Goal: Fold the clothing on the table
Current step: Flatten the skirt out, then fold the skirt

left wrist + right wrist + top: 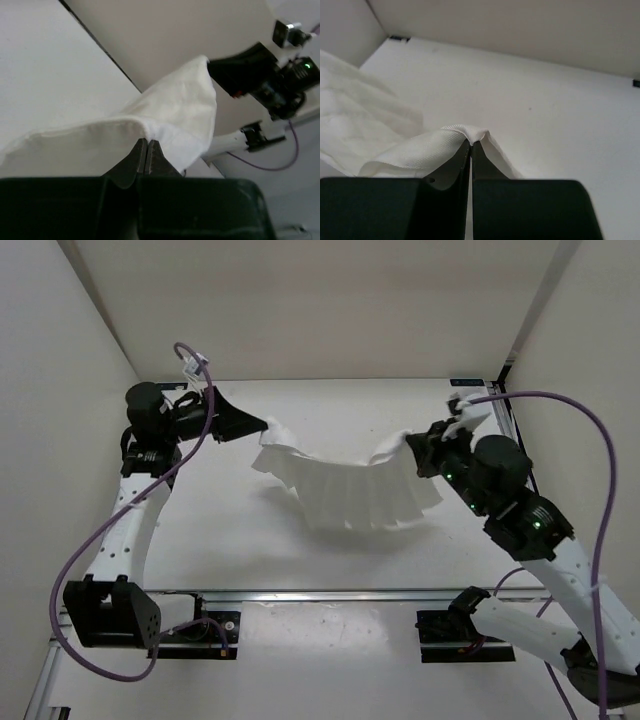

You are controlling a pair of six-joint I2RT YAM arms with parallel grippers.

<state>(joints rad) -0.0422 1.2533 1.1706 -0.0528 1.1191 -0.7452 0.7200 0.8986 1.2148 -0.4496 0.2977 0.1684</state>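
Thin, creamy-white, wrinkled fabric clothing hung strung between both arms above the flat white desk, its middle sagging in pleats. Couldn't tell if the lowest part touched the desk. The left fingers were clamped tight on one hemmed edge. The right fingers were pinched tight on a small fold of the opposite edge. Risks, as judged: both holds were thin edge pinches, so pulling the arms apart could slip the fabric free and drop that half in a heap. The slack middle could bunch, giving a crooked fold when lowered.
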